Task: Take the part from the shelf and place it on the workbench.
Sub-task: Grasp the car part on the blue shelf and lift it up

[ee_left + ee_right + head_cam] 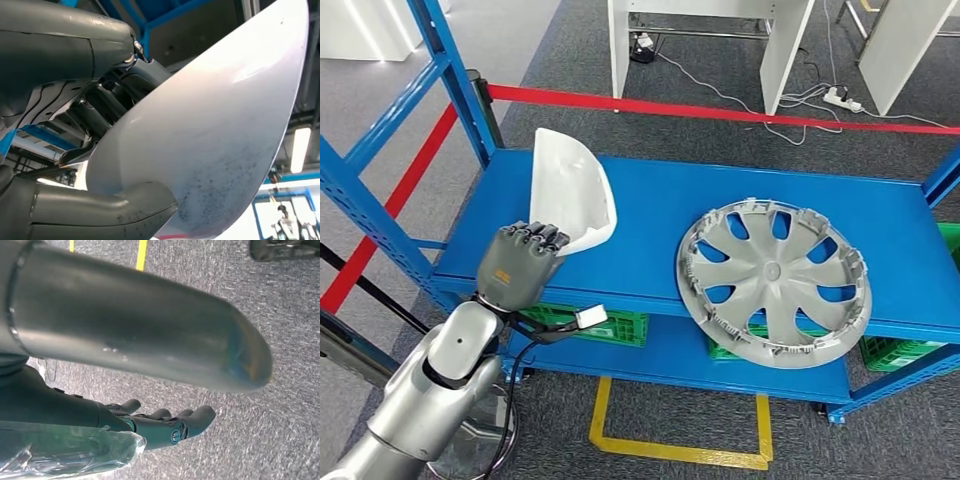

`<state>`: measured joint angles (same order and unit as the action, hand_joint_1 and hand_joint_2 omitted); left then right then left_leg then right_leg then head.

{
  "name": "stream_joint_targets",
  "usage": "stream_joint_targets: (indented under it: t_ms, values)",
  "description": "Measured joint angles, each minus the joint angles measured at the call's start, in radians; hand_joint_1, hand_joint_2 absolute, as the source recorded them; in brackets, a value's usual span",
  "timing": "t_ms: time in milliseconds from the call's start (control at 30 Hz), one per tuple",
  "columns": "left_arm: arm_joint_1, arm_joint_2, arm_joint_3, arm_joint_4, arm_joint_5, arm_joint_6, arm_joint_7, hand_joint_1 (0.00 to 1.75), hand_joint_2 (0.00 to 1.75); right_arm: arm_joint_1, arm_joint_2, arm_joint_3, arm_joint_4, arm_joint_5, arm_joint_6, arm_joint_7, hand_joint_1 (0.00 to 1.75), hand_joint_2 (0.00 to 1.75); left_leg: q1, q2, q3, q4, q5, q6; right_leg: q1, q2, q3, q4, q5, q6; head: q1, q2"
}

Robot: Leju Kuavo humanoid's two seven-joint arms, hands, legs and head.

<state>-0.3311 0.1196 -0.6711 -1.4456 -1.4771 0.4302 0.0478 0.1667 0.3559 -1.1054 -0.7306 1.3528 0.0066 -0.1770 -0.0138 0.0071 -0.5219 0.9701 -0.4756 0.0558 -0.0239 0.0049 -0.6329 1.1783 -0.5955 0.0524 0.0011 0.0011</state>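
The part is a white curved plastic shell [569, 195] over the left end of the blue shelf [660, 215]. My left hand [520, 262] grips its near edge, with the fingers over the rim. In the left wrist view the shell [211, 150] sits between my thumb [94, 215] and the dark fingers [113, 100]. I cannot tell whether the shell still touches the shelf. My right hand [162, 422] hangs above grey carpet, fingers stretched out and holding nothing.
A silver wheel cover [773, 280] lies on the shelf's right half, overhanging the front edge. Green crates [614, 325] stand on the lower level. Blue uprights [448, 70] frame the left side, red tape [697, 110] runs behind, and yellow lines [682, 450] mark the floor.
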Motion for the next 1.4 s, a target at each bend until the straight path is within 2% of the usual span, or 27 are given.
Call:
stream_joint_targets:
  t_ms: [33, 67, 100, 167, 233, 300, 367, 433, 533, 567, 600, 633, 700, 767, 800, 867, 900, 933, 967, 1033, 1067, 1100, 1133, 1200, 1267, 1333, 1400]
  values:
    - [0.003, 0.0, 0.0, 0.0, 0.0, -0.002, 0.0, 1.75, 1.75, -0.002, 0.0, -0.004, 0.001, 0.002, 0.0, -0.001, 0.0, 0.0, 0.0, 0.001, -0.004, 0.001, 0.002, 0.0, 0.0, 0.0, -0.025, 0.061, -0.023, 0.002, 0.0, 0.0]
    - [0.007, 0.001, 0.0, 0.0, 0.0, -0.002, 0.0, 1.75, 1.75, -0.003, 0.0, -0.008, 0.002, 0.003, 0.0, -0.001, 0.0, 0.0, -0.001, 0.002, -0.008, 0.002, 0.003, 0.0, 0.0, 0.0, -0.036, 0.094, -0.027, 0.003, 0.0, 0.0]
    - [0.009, 0.001, 0.0, 0.0, 0.0, -0.002, 0.0, 1.75, 1.75, -0.004, 0.0, -0.011, 0.003, 0.003, -0.001, -0.002, 0.0, 0.0, -0.001, 0.003, -0.01, 0.003, 0.005, -0.001, 0.0, -0.001, -0.029, 0.089, -0.011, 0.004, 0.0, 0.0]
    - [0.011, 0.002, 0.0, 0.0, 0.0, -0.003, 0.0, 1.75, 1.75, -0.006, 0.0, -0.015, 0.005, 0.004, -0.001, -0.002, 0.0, 0.0, 0.0, 0.003, -0.014, 0.01, 0.004, -0.006, -0.001, -0.004, 0.035, -0.027, 0.054, 0.003, 0.0, 0.0]
    - [0.01, 0.002, 0.001, 0.0, 0.0, -0.003, 0.0, 1.75, 1.75, -0.009, 0.0, -0.017, 0.006, 0.005, -0.002, -0.002, 0.0, 0.0, -0.003, 0.002, -0.022, 0.021, 0.004, -0.016, 0.001, -0.007, 0.098, -0.137, 0.089, -0.002, 0.0, 0.0]
    - [0.01, 0.003, 0.002, 0.0, 0.0, -0.003, 0.001, 1.75, 1.75, -0.012, 0.0, -0.018, 0.008, 0.007, -0.004, -0.003, 0.0, 0.0, -0.005, 0.002, -0.034, 0.029, 0.01, -0.029, 0.004, -0.006, 0.11, -0.162, 0.088, -0.008, 0.0, 0.0]
    - [0.01, 0.003, 0.003, 0.0, 0.0, -0.004, 0.001, 1.75, 1.75, -0.012, 0.0, -0.021, 0.009, 0.009, -0.006, -0.003, 0.0, 0.0, -0.004, 0.001, -0.043, 0.036, 0.011, -0.04, 0.002, -0.004, 0.1, -0.168, 0.094, -0.021, 0.001, 0.0]
    - [0.009, 0.005, 0.006, 0.0, 0.0, -0.006, 0.002, 1.75, 1.75, -0.013, 0.001, -0.024, 0.009, 0.011, -0.007, -0.003, 0.0, 0.0, 0.0, -0.001, -0.063, 0.077, -0.03, -0.054, -0.001, -0.005, 0.089, -0.173, 0.104, -0.039, -0.003, 0.0]
    - [0.01, 0.006, 0.009, 0.0, 0.0, -0.009, 0.003, 1.75, 1.75, -0.018, 0.001, -0.028, 0.011, 0.016, -0.008, -0.004, 0.0, 0.0, 0.011, -0.002, -0.125, 0.252, -0.143, -0.072, 0.0, -0.006, 0.062, -0.173, 0.124, -0.054, -0.008, 0.0]
    - [0.011, 0.006, 0.009, 0.0, 0.0, -0.011, 0.003, 1.75, 1.75, -0.02, 0.001, -0.03, 0.012, 0.017, -0.008, -0.005, 0.0, 0.0, 0.014, -0.002, -0.135, 0.296, -0.158, -0.074, 0.001, -0.006, 0.051, -0.173, 0.132, -0.055, -0.008, 0.0]
    - [0.011, 0.007, 0.009, 0.0, 0.0, -0.011, 0.003, 1.75, 1.75, -0.02, 0.001, -0.031, 0.012, 0.018, -0.009, -0.005, 0.0, 0.0, 0.016, -0.002, -0.13, 0.306, -0.153, -0.075, 0.002, -0.006, 0.04, -0.172, 0.14, -0.055, -0.008, 0.0]
    - [0.012, 0.007, 0.01, 0.0, 0.0, -0.012, 0.003, 1.75, 1.75, -0.021, 0.001, -0.033, 0.012, 0.018, -0.009, -0.005, 0.0, 0.0, 0.016, -0.002, -0.105, 0.279, -0.13, -0.073, 0.003, -0.006, 0.03, -0.171, 0.147, -0.054, -0.008, 0.0]
    - [0.009, 0.008, 0.011, 0.0, 0.0, -0.012, 0.003, 1.75, 1.75, -0.022, 0.002, -0.033, 0.013, 0.019, -0.009, -0.005, 0.0, 0.0, 0.015, -0.003, -0.017, 0.148, -0.078, -0.063, 0.005, -0.004, 0.014, -0.171, 0.163, -0.049, -0.008, 0.0]
    - [0.006, 0.008, 0.014, -0.002, 0.0, -0.013, 0.004, 1.75, 1.75, -0.022, 0.002, -0.033, 0.014, 0.019, -0.009, -0.005, 0.0, 0.0, 0.01, -0.004, 0.054, 0.029, -0.064, -0.052, 0.006, -0.004, 0.004, -0.171, 0.18, -0.04, -0.007, 0.0]
    - [0.005, 0.008, 0.014, -0.002, 0.0, -0.013, 0.004, 1.75, 1.75, -0.023, 0.002, -0.033, 0.014, 0.019, -0.009, -0.005, 0.0, 0.0, 0.008, -0.005, 0.066, 0.003, -0.067, -0.048, 0.006, -0.004, 0.001, -0.173, 0.189, -0.034, -0.008, 0.0]
    - [0.005, 0.008, 0.015, -0.003, 0.0, -0.014, 0.004, 1.75, 1.75, -0.022, 0.002, -0.034, 0.015, 0.019, -0.009, -0.005, 0.0, 0.0, 0.006, -0.004, 0.059, -0.008, -0.053, -0.039, 0.004, -0.005, -0.003, -0.179, 0.205, -0.022, -0.01, 0.0]
    - [0.004, 0.007, 0.015, -0.003, 0.0, -0.014, 0.004, 1.75, 1.75, -0.022, 0.003, -0.035, 0.016, 0.019, -0.009, -0.005, 0.0, 0.0, 0.007, -0.002, 0.053, -0.011, -0.042, -0.032, 0.003, -0.005, -0.008, -0.176, 0.198, -0.017, -0.01, 0.0]
    - [0.003, 0.007, 0.015, -0.003, 0.0, -0.015, 0.005, 1.75, 1.75, -0.021, 0.003, -0.037, 0.017, 0.019, -0.009, -0.005, 0.0, 0.0, 0.008, 0.0, 0.044, -0.015, -0.029, -0.024, 0.002, -0.005, -0.02, -0.156, 0.171, -0.013, -0.008, 0.0]
    - [0.003, 0.006, 0.015, -0.003, 0.0, -0.016, 0.005, 1.75, 1.75, -0.021, 0.003, -0.039, 0.017, 0.019, -0.008, -0.004, 0.0, 0.0, 0.01, 0.002, 0.032, -0.018, -0.015, -0.018, 0.002, -0.005, -0.036, -0.116, 0.126, -0.011, -0.006, 0.0]
    - [0.005, 0.006, 0.016, -0.003, 0.0, -0.018, 0.007, 1.75, 1.75, -0.023, 0.003, -0.042, 0.018, 0.019, -0.005, -0.004, 0.0, 0.0, 0.006, 0.004, 0.002, -0.016, 0.007, -0.011, 0.003, -0.005, -0.072, 0.013, 0.025, -0.008, -0.003, 0.0]
    - [0.007, 0.007, 0.016, -0.003, 0.0, -0.02, 0.009, 1.75, 1.75, -0.023, 0.003, -0.043, 0.019, 0.018, -0.002, -0.002, 0.0, 0.0, 0.005, 0.004, -0.014, -0.015, 0.018, -0.01, 0.003, -0.005, -0.08, 0.072, 0.0, -0.007, -0.003, 0.0]
    - [0.009, 0.007, 0.016, -0.003, 0.0, -0.021, 0.01, 1.75, 1.75, -0.024, 0.003, -0.044, 0.02, 0.016, 0.002, 0.0, 0.0, 0.0, 0.003, 0.004, -0.031, -0.013, 0.029, -0.011, 0.004, -0.005, -0.076, 0.106, -0.001, -0.006, -0.003, 0.0]
    - [0.01, 0.008, 0.016, -0.003, 0.0, -0.023, 0.011, 1.75, 1.75, -0.024, 0.003, -0.046, 0.02, 0.013, 0.006, 0.003, 0.0, 0.0, 0.002, 0.005, -0.046, -0.011, 0.039, -0.012, 0.004, -0.005, -0.058, 0.108, 0.017, -0.006, -0.002, 0.0]
    - [0.012, 0.01, 0.017, -0.003, 0.0, -0.026, 0.013, 1.75, 1.75, -0.026, 0.003, -0.05, 0.022, 0.002, 0.018, 0.011, 0.0, 0.0, 0.002, 0.004, -0.072, -0.004, 0.057, -0.017, 0.004, -0.005, 0.031, 0.013, 0.067, -0.01, -0.002, 0.0]
    - [0.012, 0.012, 0.02, -0.003, 0.0, -0.03, 0.014, 1.75, 1.75, -0.033, 0.003, -0.056, 0.024, -0.015, 0.031, 0.019, 0.0, 0.0, -0.001, 0.005, -0.093, 0.007, 0.071, -0.026, 0.006, -0.005, 0.138, -0.135, 0.066, -0.015, -0.003, 0.0]
    - [0.011, 0.014, 0.024, -0.003, 0.0, -0.034, 0.015, 1.75, 1.75, -0.039, 0.003, -0.062, 0.027, -0.03, 0.039, 0.022, 0.0, 0.0, -0.003, 0.006, -0.108, 0.015, 0.089, -0.036, 0.01, -0.004, 0.177, -0.205, 0.046, -0.022, -0.004, 0.0]
    - [0.013, 0.02, 0.026, -0.002, 0.0, -0.036, 0.017, 1.75, 1.75, -0.038, 0.003, -0.067, 0.032, -0.049, 0.043, 0.025, 0.0, 0.0, 0.0, 0.005, -0.118, 0.019, 0.095, -0.047, 0.009, -0.005, 0.161, -0.207, 0.055, -0.034, -0.004, 0.0]
